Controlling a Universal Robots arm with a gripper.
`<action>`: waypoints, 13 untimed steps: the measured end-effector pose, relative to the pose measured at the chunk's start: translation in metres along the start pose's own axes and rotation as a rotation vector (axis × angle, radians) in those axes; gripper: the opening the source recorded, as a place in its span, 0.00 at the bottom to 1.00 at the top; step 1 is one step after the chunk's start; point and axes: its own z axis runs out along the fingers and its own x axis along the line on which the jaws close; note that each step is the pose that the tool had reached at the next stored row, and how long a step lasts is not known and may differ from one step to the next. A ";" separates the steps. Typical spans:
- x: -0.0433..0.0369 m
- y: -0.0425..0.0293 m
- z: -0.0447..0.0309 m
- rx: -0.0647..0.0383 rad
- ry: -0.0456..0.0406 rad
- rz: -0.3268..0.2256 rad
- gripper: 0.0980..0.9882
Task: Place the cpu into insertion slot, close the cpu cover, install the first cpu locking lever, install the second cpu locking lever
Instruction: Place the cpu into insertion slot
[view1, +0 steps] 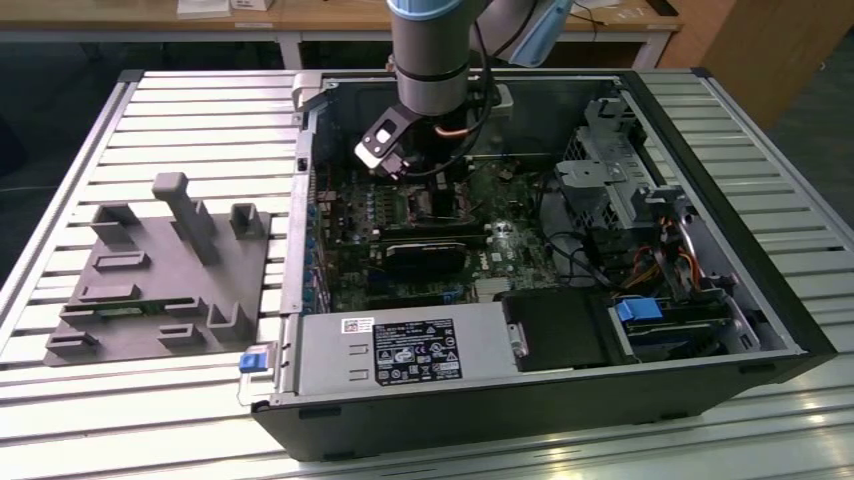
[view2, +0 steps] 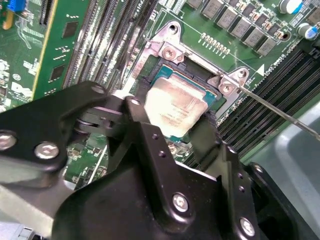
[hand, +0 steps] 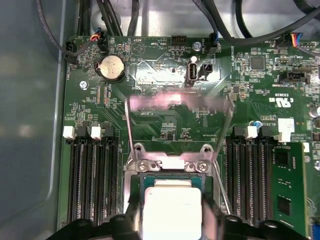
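You had the gripper (view2: 172, 127) w/ its black fingers (view2: 202, 135) clamped on opposite edges of the small flat silvery-grey square cpu (view2: 175, 102), right over the silvery metal-framed socket (hand: 170, 164) on the green motherboard (hand: 165, 125), approx. centred on that socket. Seated or not: couldn't tell. A thin metal lever rod (view2: 280, 115) stuck out from the socket's corner.

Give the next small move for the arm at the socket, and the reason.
Probably ease the cpu straight down: the jaws hold it by two edges squarely over the open socket, the cpu cover stands raised, and I cannot tell whether it is fully seated.
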 end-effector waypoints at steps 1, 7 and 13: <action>0.0000 0.0000 -0.0001 0.000 -0.0004 0.000 0.58; -0.0003 0.0003 -0.0057 0.001 -0.0016 0.000 0.58; -0.0002 0.0019 -0.0141 0.004 -0.0017 0.000 0.49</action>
